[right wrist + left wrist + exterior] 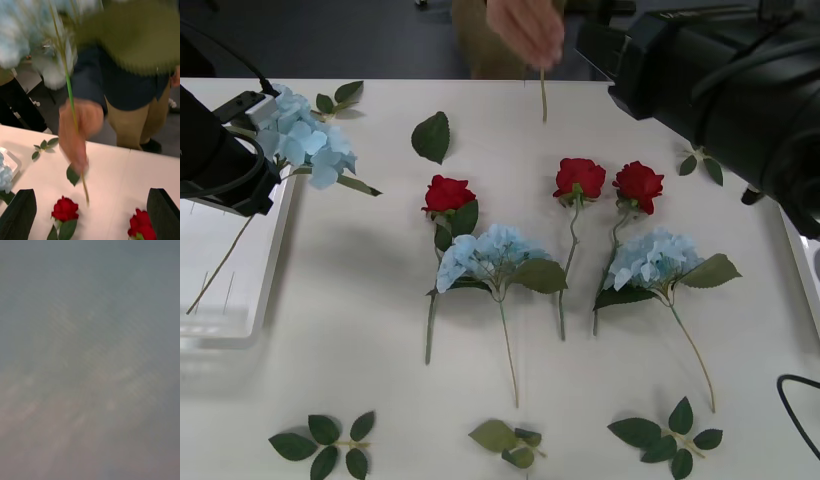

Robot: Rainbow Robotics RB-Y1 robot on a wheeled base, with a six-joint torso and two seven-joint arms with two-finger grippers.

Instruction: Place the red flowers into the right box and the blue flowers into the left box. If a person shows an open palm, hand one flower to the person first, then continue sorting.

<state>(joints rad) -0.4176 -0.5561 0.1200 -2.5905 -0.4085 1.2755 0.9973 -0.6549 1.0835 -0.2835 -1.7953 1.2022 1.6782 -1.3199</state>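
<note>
Person's hand (527,30) top centre gripping flower stem (543,95); right gripper (90,213) fingers apart, empty; left gripper state indiscernible; blue flower (305,135) over left box (230,300)

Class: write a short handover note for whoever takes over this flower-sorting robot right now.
Right gripper: open, above the table's far side.
The person's hand holds a flower stem; the handover looks done.
Left gripper: at a blue flower above the left box.
On the table: three red flowers, two blue hydrangeas.
Left to do: sort those five; reds into the right box.
</note>
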